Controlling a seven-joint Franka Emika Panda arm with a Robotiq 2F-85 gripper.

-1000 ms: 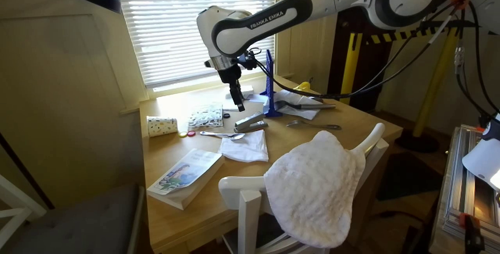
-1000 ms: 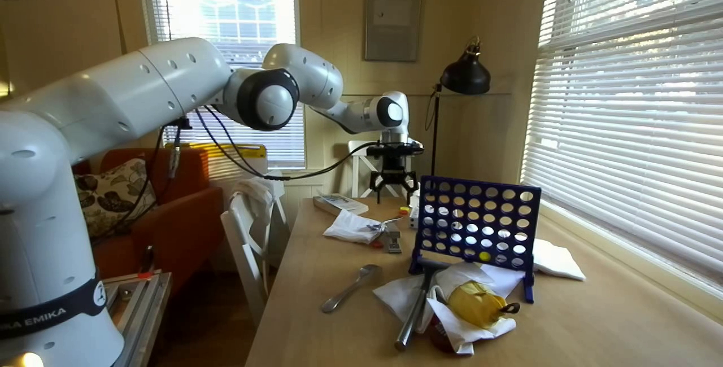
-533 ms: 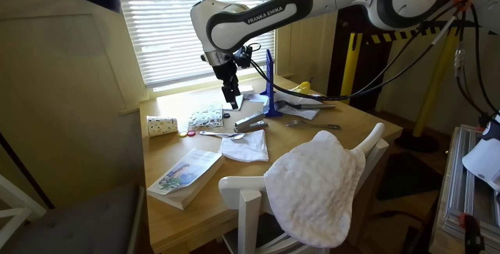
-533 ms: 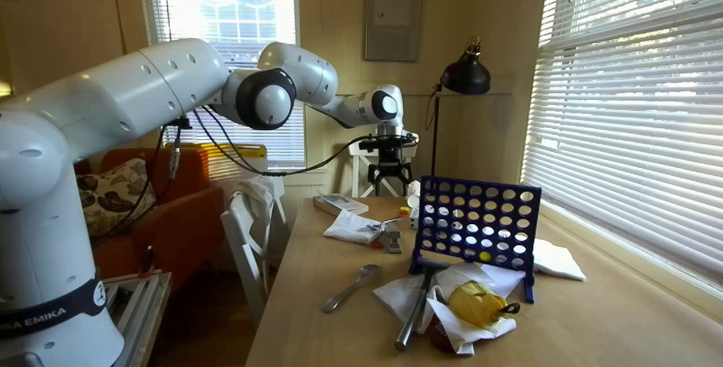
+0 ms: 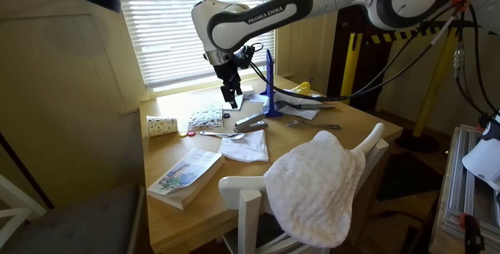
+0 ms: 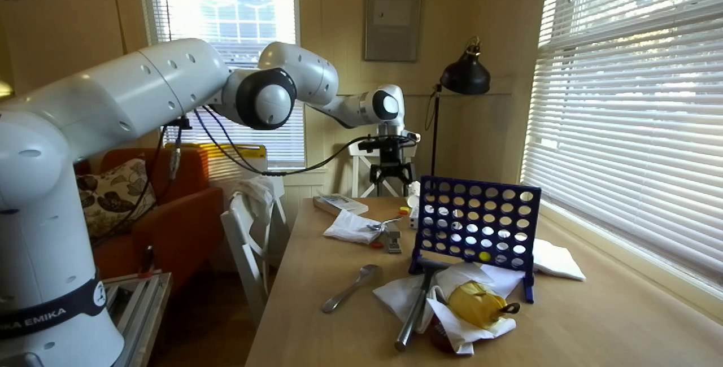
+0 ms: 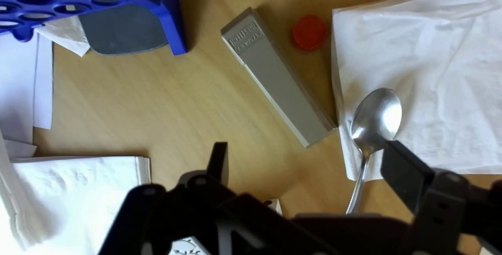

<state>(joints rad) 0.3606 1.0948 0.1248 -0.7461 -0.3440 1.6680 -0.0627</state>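
My gripper [image 7: 308, 161] is open and empty in the air above the table, its fingers wide apart. It also shows in both exterior views [image 5: 234, 102] [image 6: 390, 186]. The grey stapler [image 7: 276, 80] lies just ahead of the jaws in the wrist view and stands on the table in an exterior view [image 5: 249, 122]. A metal spoon [image 7: 374, 119] rests partly on a folded white napkin [image 7: 431, 70]; one finger overlaps the spoon's neck in view, apart from it. A red disc [image 7: 309, 32] lies between stapler and napkin.
A blue upright game frame [image 5: 270, 86] stands beside the stapler. Nearby are a fork [image 5: 314, 125], a dark-headed utensil on papers [image 5: 316, 106], a patterned bag [image 5: 206, 115], a lying cup [image 5: 162, 126] and a book [image 5: 187, 174]. A cloth-draped chair [image 5: 312, 191] stands at the table's edge.
Over the first half second my gripper rose and shifted slightly left in both exterior views. Since then it has barely moved. The table's things have not moved.
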